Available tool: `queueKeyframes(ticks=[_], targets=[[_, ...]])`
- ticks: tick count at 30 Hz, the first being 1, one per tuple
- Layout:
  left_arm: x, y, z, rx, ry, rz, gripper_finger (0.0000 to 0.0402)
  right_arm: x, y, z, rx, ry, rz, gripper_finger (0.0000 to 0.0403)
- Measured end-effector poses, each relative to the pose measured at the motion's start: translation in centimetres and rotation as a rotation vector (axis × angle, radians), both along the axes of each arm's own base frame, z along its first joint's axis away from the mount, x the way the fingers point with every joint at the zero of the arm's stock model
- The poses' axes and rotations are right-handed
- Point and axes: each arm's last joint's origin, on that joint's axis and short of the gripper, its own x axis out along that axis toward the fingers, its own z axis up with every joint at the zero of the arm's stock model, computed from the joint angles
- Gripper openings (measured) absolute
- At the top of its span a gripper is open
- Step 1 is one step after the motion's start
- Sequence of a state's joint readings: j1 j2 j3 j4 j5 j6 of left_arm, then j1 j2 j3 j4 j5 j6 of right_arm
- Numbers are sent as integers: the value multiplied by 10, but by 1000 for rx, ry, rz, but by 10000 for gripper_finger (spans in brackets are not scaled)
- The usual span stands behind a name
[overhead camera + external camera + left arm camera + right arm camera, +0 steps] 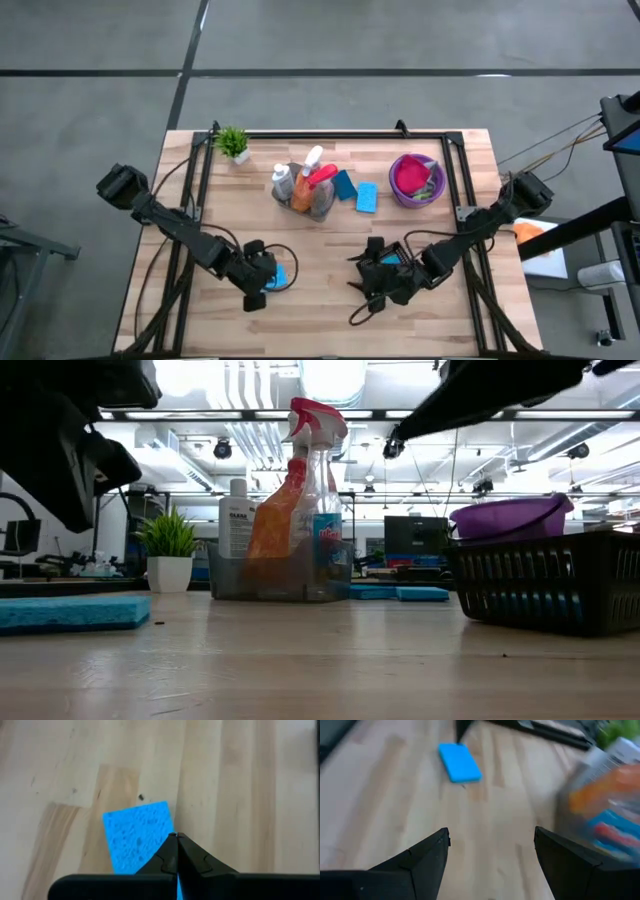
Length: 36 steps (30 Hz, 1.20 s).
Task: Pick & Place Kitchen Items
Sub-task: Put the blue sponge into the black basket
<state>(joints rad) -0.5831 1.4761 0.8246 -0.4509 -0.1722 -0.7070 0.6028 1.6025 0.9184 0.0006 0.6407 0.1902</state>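
Observation:
A flat blue sponge (278,277) lies on the wooden table near its front left, also seen in the left wrist view (135,837) and the low view (70,612). My left gripper (262,290) hovers just above the sponge's near end, shut (177,836), with nothing between its fingers. My right gripper (372,272) stands open (492,850) above the table at the front right, over a black basket (550,585). A clear bin (305,190) at the table's middle back holds several bottles.
Two more blue sponges (345,185) (367,197) lie right of the bin. A purple bowl (417,180) with magenta and green cloths stands at the back right. A small potted plant (233,143) stands at the back left. Bare wood stretches between the two grippers.

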Motion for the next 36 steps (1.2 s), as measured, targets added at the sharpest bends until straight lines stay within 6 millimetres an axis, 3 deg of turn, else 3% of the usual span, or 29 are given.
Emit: queueKeyframes(ticks=[9, 16, 25, 29, 36], targets=[[-10, 7, -14, 74, 67, -45, 1, 24, 3, -20, -11, -38, 89, 288], [-9, 4, -13, 76, 56, -167, 3, 29, 3, -15, -13, -49, 98, 288], [-6, 5, -12, -8, 45, 25, 13, 27, 2, -11, -12, -46, 98, 288], [-5, 5, -12, -39, 42, 77, 69, 26, 1, -11, -15, -35, 97, 288], [-6, 5, -12, -53, 47, 97, 224, 24, 0, -14, -14, -3, 86, 288]])
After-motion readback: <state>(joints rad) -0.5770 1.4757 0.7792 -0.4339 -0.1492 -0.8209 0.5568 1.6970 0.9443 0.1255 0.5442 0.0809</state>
